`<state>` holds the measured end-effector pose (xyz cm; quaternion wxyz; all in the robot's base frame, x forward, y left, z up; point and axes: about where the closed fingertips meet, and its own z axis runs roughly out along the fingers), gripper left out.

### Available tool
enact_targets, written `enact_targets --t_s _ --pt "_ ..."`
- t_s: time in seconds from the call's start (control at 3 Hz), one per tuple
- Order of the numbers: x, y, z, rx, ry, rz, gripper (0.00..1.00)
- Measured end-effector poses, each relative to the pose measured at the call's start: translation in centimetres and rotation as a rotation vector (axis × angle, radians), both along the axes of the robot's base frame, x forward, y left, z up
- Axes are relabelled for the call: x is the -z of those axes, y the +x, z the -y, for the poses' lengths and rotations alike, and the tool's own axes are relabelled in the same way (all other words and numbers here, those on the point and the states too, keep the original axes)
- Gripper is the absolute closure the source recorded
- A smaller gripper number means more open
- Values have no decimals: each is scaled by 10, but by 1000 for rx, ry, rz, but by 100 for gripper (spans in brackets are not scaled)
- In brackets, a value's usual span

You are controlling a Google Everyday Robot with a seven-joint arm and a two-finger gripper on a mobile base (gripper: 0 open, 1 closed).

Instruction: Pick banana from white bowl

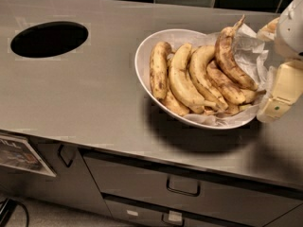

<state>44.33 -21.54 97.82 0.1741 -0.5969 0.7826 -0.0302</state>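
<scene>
The white bowl (144,56) stands on the counter right of centre, lined with crumpled white paper (251,48) and holding several bananas. The banana (230,56), brown-mottled with a long pointed stem, lies at the right of the pile, stem up toward the back. Plumper, yellower bananas (182,79) lie to its left. My gripper (275,63) is at the bowl's right rim, just right of the banana. It is open: one cream finger (281,91) is at the near rim and the other (269,27) at the far rim. It holds nothing.
A round black hole (49,38) is cut into the grey counter (94,98) at the far left. Dark tiles run along the back wall. Drawers with handles (182,186) sit below the counter's front edge. A paper sheet (21,155) hangs at the lower left.
</scene>
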Motion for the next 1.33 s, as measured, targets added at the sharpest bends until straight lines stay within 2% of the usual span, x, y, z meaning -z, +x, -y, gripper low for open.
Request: enact_targets --t_s 0.33,0.67,1.0,1.33 --pt "-1 17 -4 26 85 24 0" --pt "1 31 -7 78 194 47 0" --pt "4 46 -26 151 229 75 0" --pt "3 46 -25 182 244 69 0"
